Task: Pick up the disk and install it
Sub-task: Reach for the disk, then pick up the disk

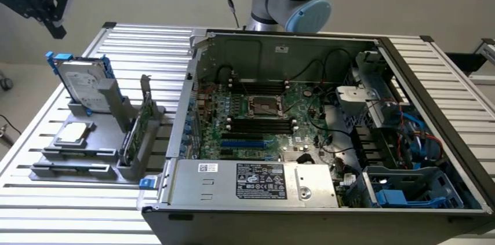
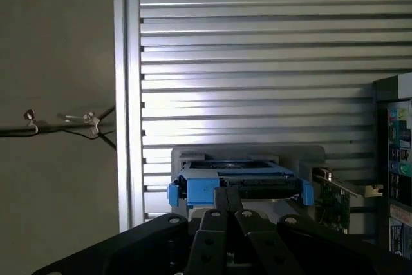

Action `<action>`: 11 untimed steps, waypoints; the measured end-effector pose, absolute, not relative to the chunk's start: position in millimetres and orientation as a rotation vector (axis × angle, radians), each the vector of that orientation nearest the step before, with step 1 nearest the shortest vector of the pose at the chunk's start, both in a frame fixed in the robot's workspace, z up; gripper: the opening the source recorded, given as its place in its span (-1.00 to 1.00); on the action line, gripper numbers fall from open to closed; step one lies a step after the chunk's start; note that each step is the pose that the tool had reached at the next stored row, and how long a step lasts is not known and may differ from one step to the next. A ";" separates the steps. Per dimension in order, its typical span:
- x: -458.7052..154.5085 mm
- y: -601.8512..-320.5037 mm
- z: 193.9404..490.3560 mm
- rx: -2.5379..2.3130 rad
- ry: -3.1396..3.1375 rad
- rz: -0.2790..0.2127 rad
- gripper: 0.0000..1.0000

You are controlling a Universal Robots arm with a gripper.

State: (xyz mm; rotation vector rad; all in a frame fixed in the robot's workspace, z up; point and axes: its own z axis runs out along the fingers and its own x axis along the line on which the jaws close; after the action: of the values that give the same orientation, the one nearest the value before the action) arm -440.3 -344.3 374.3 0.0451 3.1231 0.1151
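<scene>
Slatted metal table [image 1: 441, 71]; on it grey rack [image 1: 77, 169]; open computer case [image 1: 294, 45].

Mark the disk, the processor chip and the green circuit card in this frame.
disk [image 1: 80, 83], exterior view, on its silver-grey face.
processor chip [image 1: 72, 133], exterior view, middle of its silver top.
green circuit card [image 1: 131, 132], exterior view, on its green board edge.

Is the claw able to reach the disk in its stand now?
Probably yes: the disk stands upright with its top edge free, and the claw hangs above it, though shut.
</scene>
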 end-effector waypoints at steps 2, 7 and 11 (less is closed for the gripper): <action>-440.4 -343.9 374.2 0.034 3.127 0.116 -0.79; -440.5 -343.2 374.2 0.024 3.134 0.116 -0.79; -440.4 -343.2 374.2 0.024 3.134 0.116 -0.79</action>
State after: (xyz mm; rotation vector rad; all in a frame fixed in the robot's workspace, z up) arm -440.4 -343.2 374.2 0.0243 3.1342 0.1165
